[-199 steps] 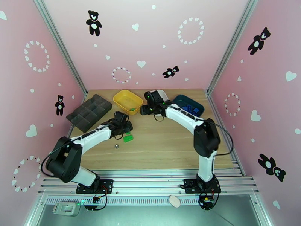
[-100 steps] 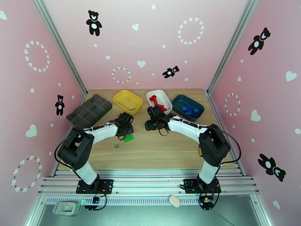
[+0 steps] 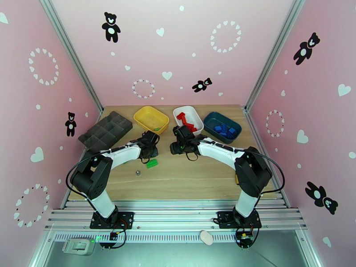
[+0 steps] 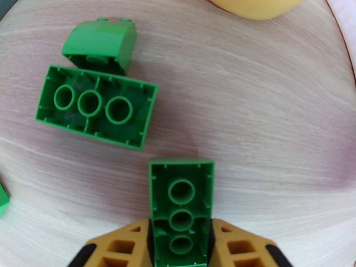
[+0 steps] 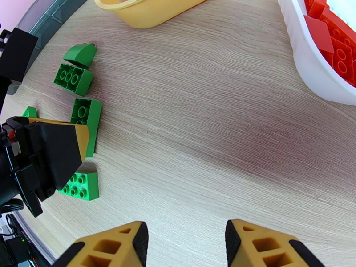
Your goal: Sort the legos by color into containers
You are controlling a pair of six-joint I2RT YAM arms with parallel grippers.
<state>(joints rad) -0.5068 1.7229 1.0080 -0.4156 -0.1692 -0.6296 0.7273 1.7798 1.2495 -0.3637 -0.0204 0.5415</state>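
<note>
Seen from the left wrist, my left gripper [image 4: 181, 230] is shut on an upside-down green lego [image 4: 181, 192], with its yellow fingers [image 4: 127, 245] tight against both long sides. Two more green legos lie just ahead: a wide one [image 4: 98, 105] and a curved one [image 4: 100, 41]. From above, this gripper [image 3: 151, 151] is near the yellow container [image 3: 136, 115], and a studded green lego [image 3: 152, 163] lies beside it. My right gripper [image 5: 184, 241] hovers open over bare wood with nothing between its fingers, left of the white container [image 5: 311, 72] of red legos. The teal container [image 3: 209, 115] holds blue legos.
A dark grey compartmented organizer [image 3: 105, 132] sits at the back left. A small metal ball [image 3: 138, 172] lies on the wood near the front left. The two grippers are close together at mid-table, and the pink walls enclose the table.
My left gripper has closed onto the green lego. My right arm drew back from the white container toward mid-table, and its fingers narrowed a little.
</note>
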